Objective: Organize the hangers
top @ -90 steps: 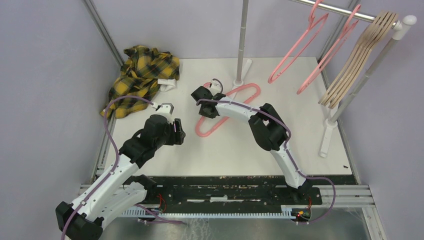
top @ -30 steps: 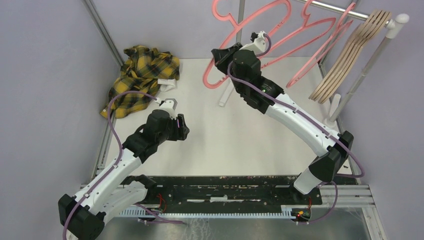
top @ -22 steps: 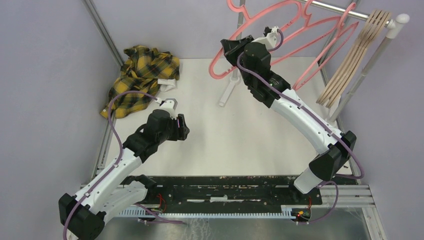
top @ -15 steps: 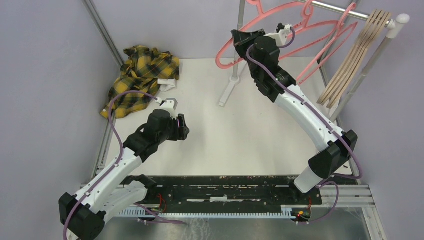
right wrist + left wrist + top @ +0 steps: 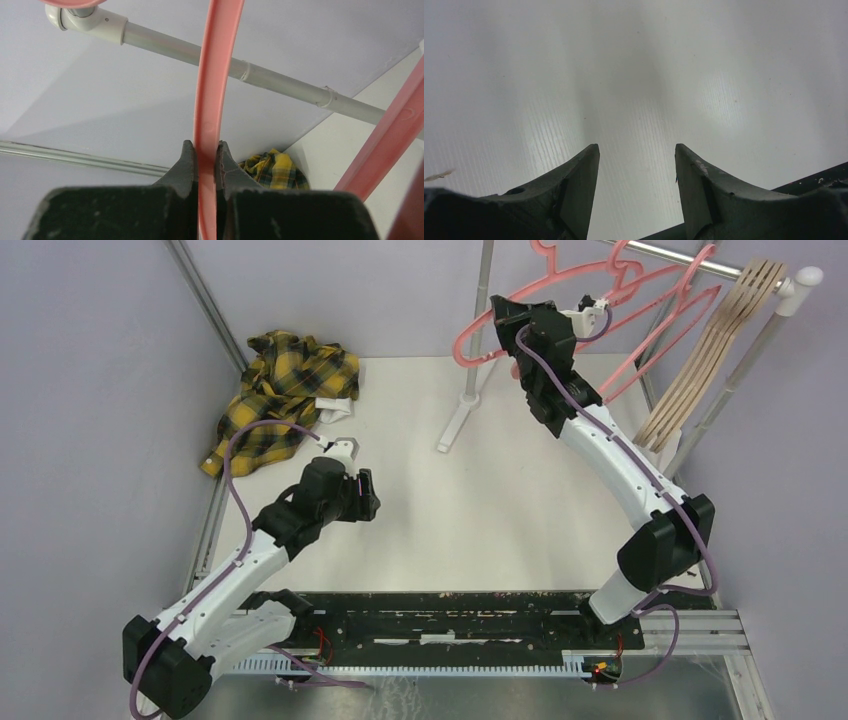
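My right gripper (image 5: 508,316) is raised high at the back and shut on a pink hanger (image 5: 467,338). The hanger's hook sits up by the rack's top rail (image 5: 672,253). In the right wrist view the gripper (image 5: 205,146) clamps the pink bar (image 5: 206,100), with the grey rail (image 5: 280,82) behind it. Two more pink hangers (image 5: 622,262) and several beige hangers (image 5: 715,340) hang on the rail to the right. My left gripper (image 5: 366,496) is open and empty, low over the white table (image 5: 639,75); it also shows in the left wrist view (image 5: 636,150).
A yellow plaid shirt (image 5: 285,395) lies crumpled at the table's back left; it also shows in the right wrist view (image 5: 272,167). The rack's left post (image 5: 485,300) stands on a foot (image 5: 455,425) at mid-back, and its right post (image 5: 735,385) stands at the right edge.
My right arm lifted the pink hanger off the table and carried it up and rightward to the rail. The left arm has barely moved.
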Tool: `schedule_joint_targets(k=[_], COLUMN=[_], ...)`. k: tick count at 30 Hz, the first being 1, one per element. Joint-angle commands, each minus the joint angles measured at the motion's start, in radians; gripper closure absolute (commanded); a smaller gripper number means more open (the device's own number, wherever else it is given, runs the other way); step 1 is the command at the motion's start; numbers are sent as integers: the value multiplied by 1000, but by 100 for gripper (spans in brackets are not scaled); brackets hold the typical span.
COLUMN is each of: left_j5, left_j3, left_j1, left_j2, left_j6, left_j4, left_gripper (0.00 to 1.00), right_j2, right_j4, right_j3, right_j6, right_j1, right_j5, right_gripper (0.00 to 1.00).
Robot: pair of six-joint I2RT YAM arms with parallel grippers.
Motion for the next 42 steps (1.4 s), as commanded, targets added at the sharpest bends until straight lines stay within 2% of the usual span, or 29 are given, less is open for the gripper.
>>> schedule_joint_targets(k=[1,3,5,7,9,12,14,15,16,21,26,29,32,36,42], left_j5=[7,4,3,3,2,-1,-5,-8,-12,-14,-32,-55,-76,-96,-80], left_j3=[37,39,43,44,45,45,45,45,45,46,53,62,71,80,69], left_j1=[6,7,6,7,7,7,7,7,7,6,7,6,6,8,7], left_j2=[9,13,14,13,13,17,23,28,34,67,102,123,144,164,200], left_j6=[-14,-14,-15,-16,-17,-18,-22,-23,-24,-42,-47,-43,-37,-28,-48], left_j4=[38,37,37,39,43,49,52,54,56,82,98,95,97,99,127], left_gripper=[35,34,31,29,27,22,17,5,0,1,1,1,1,1,1], right_j2=[-65,-78,-91,-106,-128,-173,-208,-224,-239,-309,-352,-365,-380,-426,-539], right_j4=[32,29,15,-17,-31,-47,-61,-71,-87,-149,-275,-370,-471,-564,-526], right_j3=[-25,-35,-27,-8,-3,-18,-41,-48,-55,-95,-96,-94,-126,-235,-518], right_j6=[44,35,8,-35,-71,-113,-138,-153,-167,-284,-487,-632,-755,-835,-846], right_j1=[-24,-26,-27,-27,-28,-27,-26,-26,-25,-18,9,53,152,306,345], right_j5=[-37,-43,-60,-75,-93,-111,-133,-144,-157,-240,-302,-330,-319,-233,-203], right_gripper=[90,81,67,51,27,14,1,0,0,0,0,0,0,0,0])
